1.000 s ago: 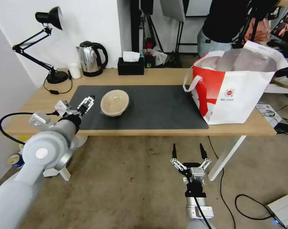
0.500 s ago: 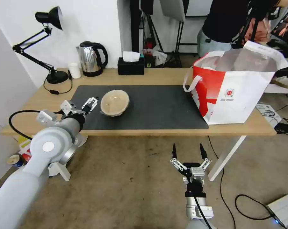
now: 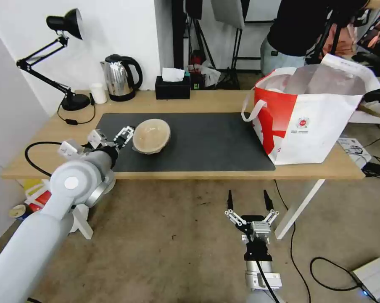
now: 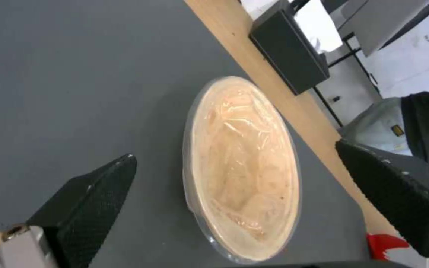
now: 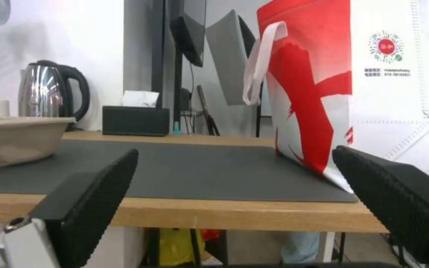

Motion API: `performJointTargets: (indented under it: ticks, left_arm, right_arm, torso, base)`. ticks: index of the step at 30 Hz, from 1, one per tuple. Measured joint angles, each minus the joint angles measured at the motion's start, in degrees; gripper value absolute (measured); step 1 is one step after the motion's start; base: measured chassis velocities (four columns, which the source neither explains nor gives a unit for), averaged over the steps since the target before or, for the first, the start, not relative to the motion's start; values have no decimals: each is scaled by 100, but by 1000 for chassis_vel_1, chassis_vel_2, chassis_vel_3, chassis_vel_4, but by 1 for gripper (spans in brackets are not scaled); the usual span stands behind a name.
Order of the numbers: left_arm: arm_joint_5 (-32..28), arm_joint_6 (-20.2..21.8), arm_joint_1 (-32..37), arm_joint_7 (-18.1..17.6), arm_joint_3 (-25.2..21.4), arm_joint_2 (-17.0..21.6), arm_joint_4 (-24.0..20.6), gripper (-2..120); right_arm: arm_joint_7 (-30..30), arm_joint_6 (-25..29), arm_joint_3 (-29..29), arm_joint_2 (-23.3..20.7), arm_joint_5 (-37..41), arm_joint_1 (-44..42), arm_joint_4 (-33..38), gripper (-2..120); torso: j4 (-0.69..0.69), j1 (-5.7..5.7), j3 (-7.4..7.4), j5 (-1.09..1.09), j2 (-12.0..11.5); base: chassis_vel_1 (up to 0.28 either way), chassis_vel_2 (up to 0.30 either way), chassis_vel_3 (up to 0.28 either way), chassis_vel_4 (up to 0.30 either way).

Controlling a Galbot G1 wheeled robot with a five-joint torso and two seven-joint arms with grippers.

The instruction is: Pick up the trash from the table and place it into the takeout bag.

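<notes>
A beige round bowl sealed under wrinkled clear plastic wrap [image 3: 151, 136] sits on the left part of a large dark grey mat [image 3: 207, 143] that covers the middle of the long light-wood tabletop on white legs [image 3: 51, 130]. The left gripper [image 3: 111, 137] reaches in from the table's near left edge and hovers just beside the bowl's left rim, its jaws spread apart with nothing between them; in the left wrist view the two black textured fingers [image 4: 88, 201] stand wide on either side of the wrapped bowl [image 4: 244, 167], clear of its rim. At the right end of the table stands the large white takeout bag with a red side panel, silver foil lining and white strap handles [image 3: 320, 122], its mouth open and its base overlapping the mat's right edge. Along the far edge of the table are a black desk lamp [image 3: 66, 59], a small white cup [image 3: 98, 93], a steel electric kettle with a black handle [image 3: 120, 78] and a black tissue box with a white tissue sticking up [image 3: 172, 86]. The right gripper [image 3: 248, 201] is held in front of the table's front edge over the floor, jaws wide open and empty; its wrist view looks level across the mat toward the bag [image 5: 373, 93] and the bowl [image 5: 16, 139].
</notes>
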Motion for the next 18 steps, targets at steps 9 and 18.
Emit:
performJointTargets:
  ticks: [9,18]
  left_arm:
    - [2,8,-94,7,105,-104,188,100]
    - [8,19,-158,12,195,-230,321,100]
  right_arm:
    - [0,0,0,0,0,0,0,100]
    - [0,0,0,0,0,0,0,100]
  torso:
    - [0,0,0,0,0]
    - [0,0,0,0,0]
  base:
    - [0,0,0,0]
    - [0,0,0,0]
